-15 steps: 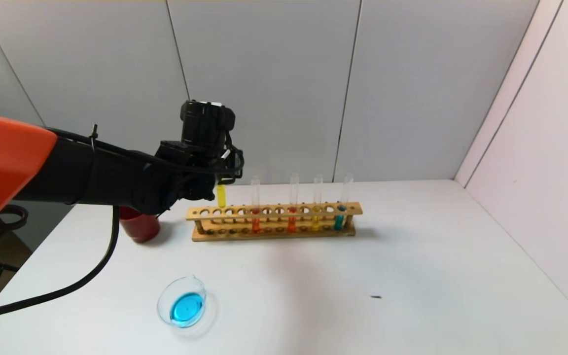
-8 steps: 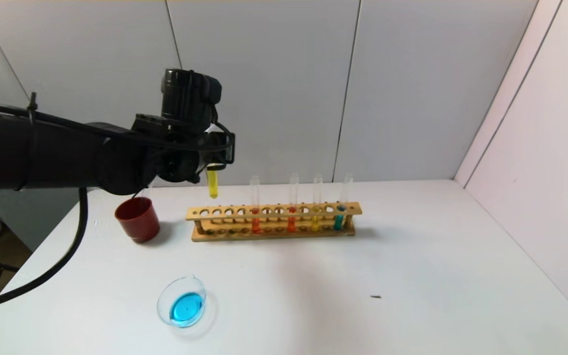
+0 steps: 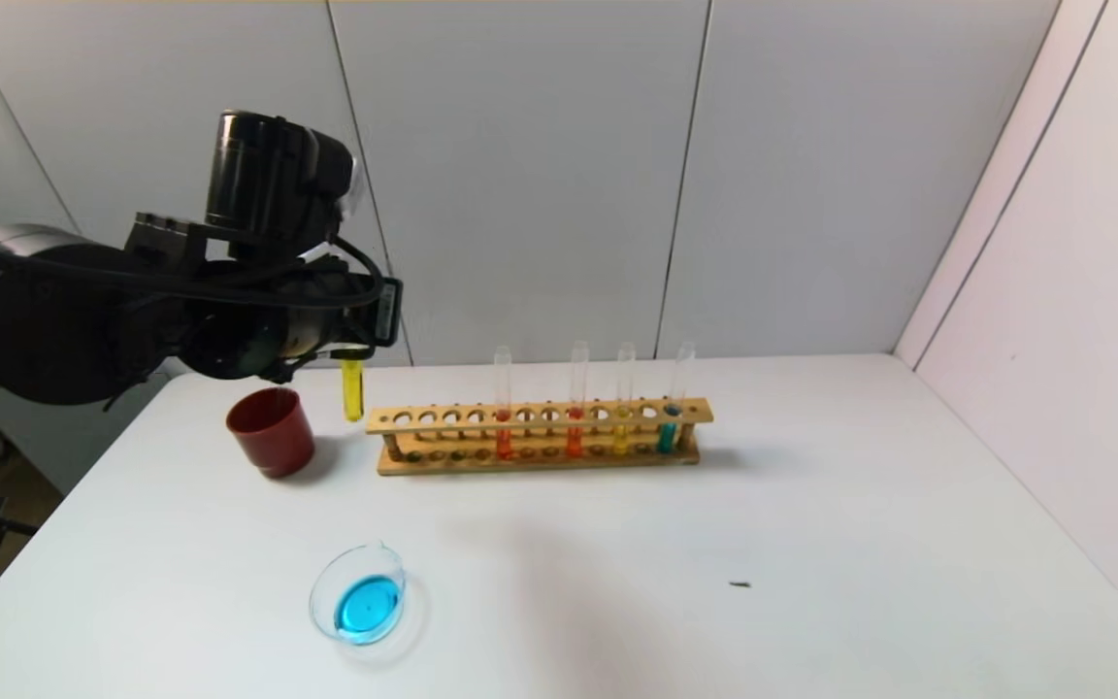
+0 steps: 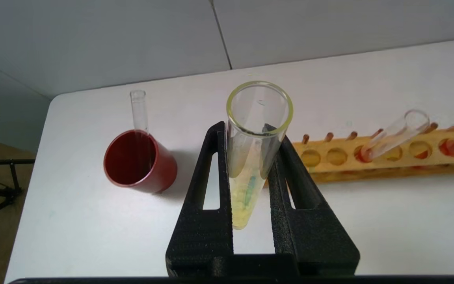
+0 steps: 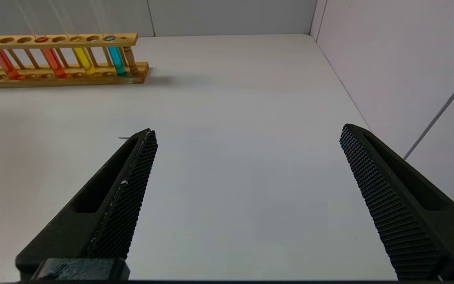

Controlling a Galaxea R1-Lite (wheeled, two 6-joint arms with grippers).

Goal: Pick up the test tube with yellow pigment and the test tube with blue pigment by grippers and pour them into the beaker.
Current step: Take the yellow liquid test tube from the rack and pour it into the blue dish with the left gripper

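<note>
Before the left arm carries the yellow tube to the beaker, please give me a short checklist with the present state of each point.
1. Grip: left gripper is shut on the yellow tube, fingers on both sides. Ok.
2. Tube upright, mouth up, liquid at the bottom. Ok.
3. Tube clear of the rack: it hangs beside the rack's end, apart from it. Ok.
4. Red cup with an empty tube stands close below the gripper; clearance cannot tell.
5. Beaker is upright on the table, blue liquid already inside, nothing lying between it and the tube. Ok.
6. Right gripper is open and empty, away from the rack. Ok.
</note>
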